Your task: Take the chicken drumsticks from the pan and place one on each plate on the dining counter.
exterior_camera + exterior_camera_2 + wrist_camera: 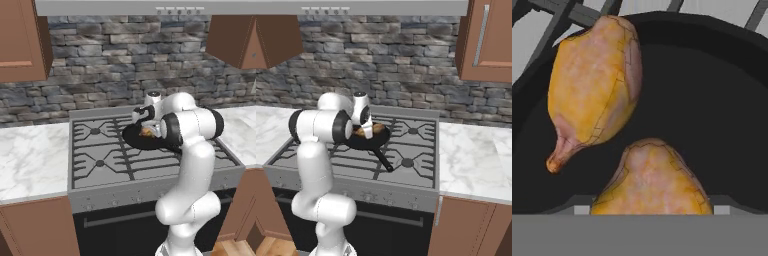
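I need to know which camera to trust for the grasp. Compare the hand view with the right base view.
Hand view alone: both golden-brown drumsticks apart, the farther drumstick whole, the nearer drumstick at the bottom edge. Right base view alone: the pan's long black handle, the grey gas stove, the white marble worktop, the gripper down in the pan. Both: the round black pan.

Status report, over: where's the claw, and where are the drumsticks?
Claw down in the pan on the stove, grip state unclear. Both drumsticks in pan: near drumstick at claw, far drumstick beside it. Nothing blocking.
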